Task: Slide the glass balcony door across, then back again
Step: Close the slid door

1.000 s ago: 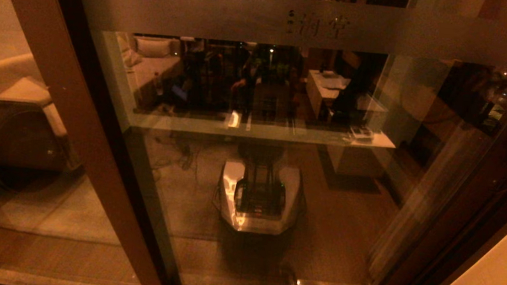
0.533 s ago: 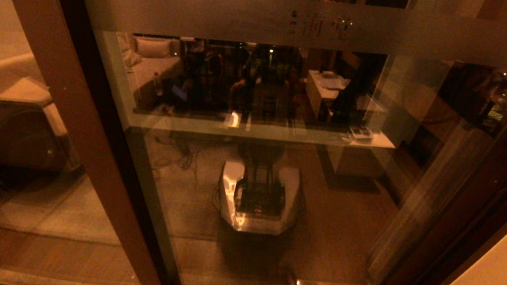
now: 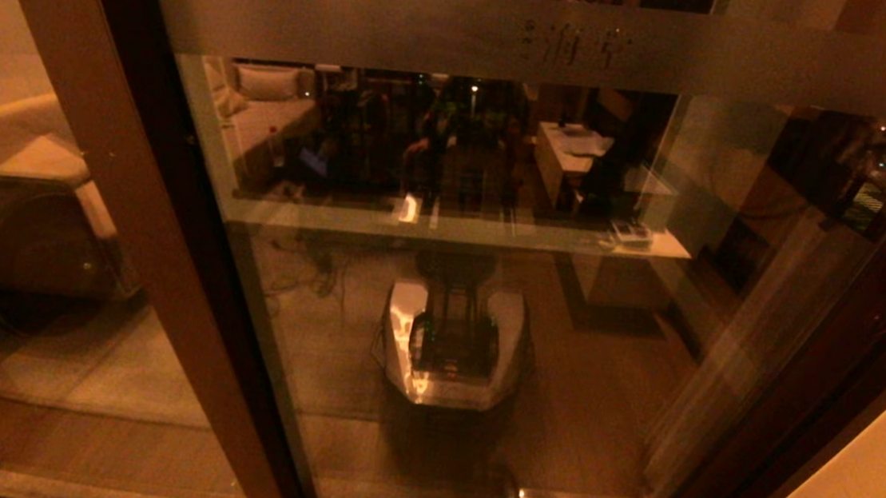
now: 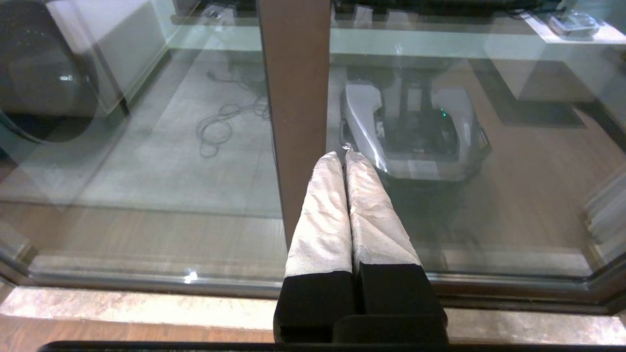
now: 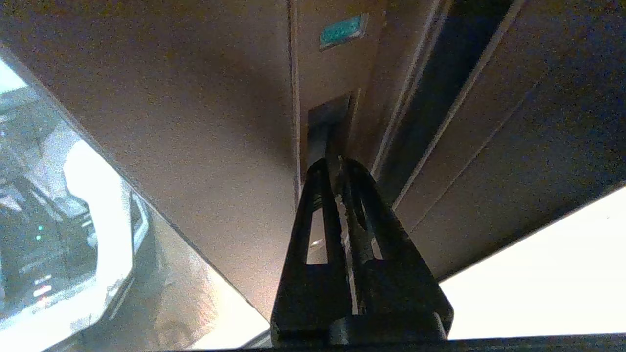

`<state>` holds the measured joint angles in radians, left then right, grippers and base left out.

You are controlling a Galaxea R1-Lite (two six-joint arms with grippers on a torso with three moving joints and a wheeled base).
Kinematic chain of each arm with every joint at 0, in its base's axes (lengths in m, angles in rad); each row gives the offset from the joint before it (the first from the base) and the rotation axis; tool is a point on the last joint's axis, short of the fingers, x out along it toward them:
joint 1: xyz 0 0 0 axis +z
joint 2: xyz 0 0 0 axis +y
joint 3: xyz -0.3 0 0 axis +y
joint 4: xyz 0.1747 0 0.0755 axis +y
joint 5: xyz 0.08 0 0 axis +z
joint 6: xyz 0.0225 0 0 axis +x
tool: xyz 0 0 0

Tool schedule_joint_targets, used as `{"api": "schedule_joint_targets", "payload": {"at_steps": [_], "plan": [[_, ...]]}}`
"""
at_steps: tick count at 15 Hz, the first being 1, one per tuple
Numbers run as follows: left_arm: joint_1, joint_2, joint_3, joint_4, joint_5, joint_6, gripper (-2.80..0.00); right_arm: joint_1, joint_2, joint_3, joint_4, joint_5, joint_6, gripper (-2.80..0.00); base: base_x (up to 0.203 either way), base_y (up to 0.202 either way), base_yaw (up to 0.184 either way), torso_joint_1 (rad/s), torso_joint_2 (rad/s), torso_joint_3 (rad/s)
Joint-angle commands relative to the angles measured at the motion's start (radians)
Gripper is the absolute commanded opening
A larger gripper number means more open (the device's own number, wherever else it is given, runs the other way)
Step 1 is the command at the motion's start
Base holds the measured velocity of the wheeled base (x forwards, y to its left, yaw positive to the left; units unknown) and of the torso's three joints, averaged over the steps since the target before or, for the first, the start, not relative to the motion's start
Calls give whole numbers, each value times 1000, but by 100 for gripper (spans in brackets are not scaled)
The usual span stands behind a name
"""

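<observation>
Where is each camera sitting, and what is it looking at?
Head view: high up, looking down at the glass balcony door; the robot's reflection shows.
Left wrist view: behind the shut left gripper, facing the door's brown frame.
Right wrist view: behind the shut right gripper, tips at the frame's recess.
All share the door.

One glass balcony door (image 3: pixel 486 301), two end effectors, seemingly one washing machine (image 3: pixel 18 252).

The glass balcony door (image 3: pixel 486 301) runs past the head view's top edge; its etched characters (image 3: pixel 585 45) are too faint to read.
</observation>
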<state>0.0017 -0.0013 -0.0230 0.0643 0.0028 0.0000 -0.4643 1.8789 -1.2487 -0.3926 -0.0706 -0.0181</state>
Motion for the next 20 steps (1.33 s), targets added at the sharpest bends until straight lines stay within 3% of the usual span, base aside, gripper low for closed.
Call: {"api": "schedule_joint_targets", "payload": {"at_steps": [1,11,20], "plan": [[0,0,0,0,0,0,-280,-1,2,0,3,2,0,-280,0,0,0,0,0,0],[0,0,0,0,0,0,-280,-14,-29,7,-5,12,0,-280,0,0,0,0,0,0],[0,0,0,0,0,0,-280,-63,-310,212,3,145,-33,-280,0,0,0,0,0,0]]}}
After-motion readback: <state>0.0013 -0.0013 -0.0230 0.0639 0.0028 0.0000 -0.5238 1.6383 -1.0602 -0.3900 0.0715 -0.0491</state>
